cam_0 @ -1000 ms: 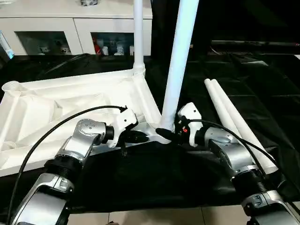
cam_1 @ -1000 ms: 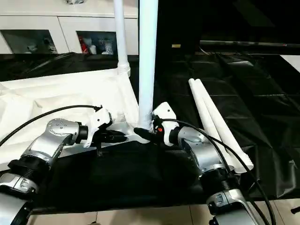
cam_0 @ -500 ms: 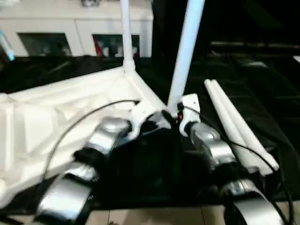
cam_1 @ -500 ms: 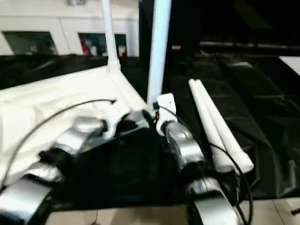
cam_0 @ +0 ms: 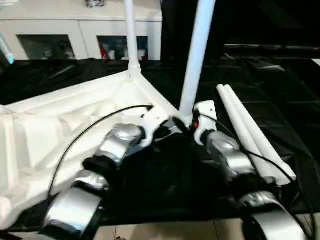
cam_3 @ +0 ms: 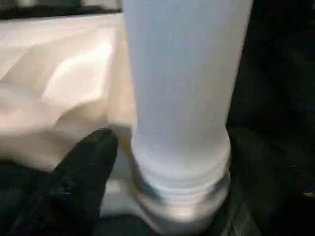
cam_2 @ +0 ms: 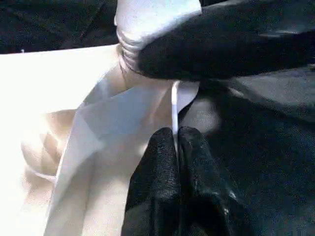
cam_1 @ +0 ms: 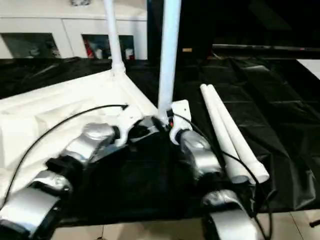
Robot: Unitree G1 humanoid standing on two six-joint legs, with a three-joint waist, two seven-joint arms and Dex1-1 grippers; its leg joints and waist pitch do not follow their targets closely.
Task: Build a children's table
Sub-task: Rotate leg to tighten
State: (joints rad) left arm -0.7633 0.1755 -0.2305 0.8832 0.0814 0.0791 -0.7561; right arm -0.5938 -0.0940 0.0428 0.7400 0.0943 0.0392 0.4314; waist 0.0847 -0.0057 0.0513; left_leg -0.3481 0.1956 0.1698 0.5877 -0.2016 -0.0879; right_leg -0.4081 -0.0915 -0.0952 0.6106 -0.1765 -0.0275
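Observation:
The children's table's white tabletop (cam_0: 70, 120) lies underside up on the black-draped table. One white leg (cam_0: 131, 35) stands in its far corner socket and a second leg (cam_0: 197, 55) stands in the near corner socket. Two loose legs (cam_0: 250, 132) lie side by side to the right. My left gripper (cam_2: 176, 140) is shut on the tabletop's thin rim just beside the near socket. My right gripper (cam_3: 179, 147) stands open around the base of the near leg (cam_3: 182, 88), with one finger (cam_3: 83, 172) a little apart from the tube.
A white glass-door cabinet (cam_0: 60, 35) stands behind the black-draped table (cam_0: 280, 85). The table's front edge and a strip of pale floor (cam_0: 165, 232) lie just below my forearms. A black cable loops over my left forearm (cam_0: 95, 127).
Both arms have reached forward and the tabletop's near corner has slid away from me, while the loose legs stayed put. The right gripper's jaws have widened off the near leg.

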